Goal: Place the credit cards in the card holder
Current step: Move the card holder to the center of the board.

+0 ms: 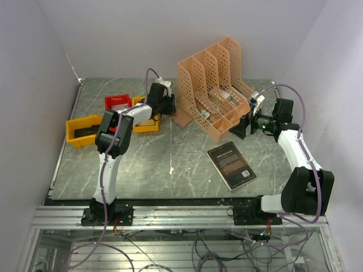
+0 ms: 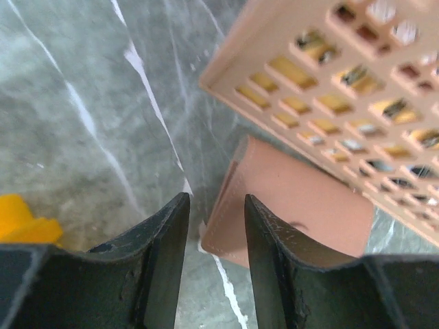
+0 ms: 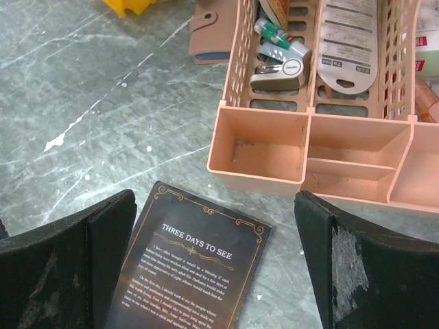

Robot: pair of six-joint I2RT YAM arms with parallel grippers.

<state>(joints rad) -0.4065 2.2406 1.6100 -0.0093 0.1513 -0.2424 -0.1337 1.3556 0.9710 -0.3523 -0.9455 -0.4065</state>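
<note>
The salmon-pink card holder (image 2: 302, 199) lies folded on the marble table, tight against the peach lattice organizer (image 2: 329, 75). In the top view the card holder (image 1: 182, 118) sits at the organizer's left foot. My left gripper (image 2: 216, 209) hovers low over its near left corner, jaws partly apart and closing on it. Seen from the right wrist, the holder (image 3: 212, 31) shows a bluish strip along its near edge. No separate credit cards show in any view. My right gripper (image 3: 212, 264) hangs wide open and empty above the black book (image 3: 192, 267).
The organizer (image 1: 212, 90) stands at the back centre, its slots holding small items and its front compartments (image 3: 264, 147) bare. A red bin (image 1: 118, 102) and two yellow bins (image 1: 84, 130) sit at the left. The black book (image 1: 231, 164) lies at the front right.
</note>
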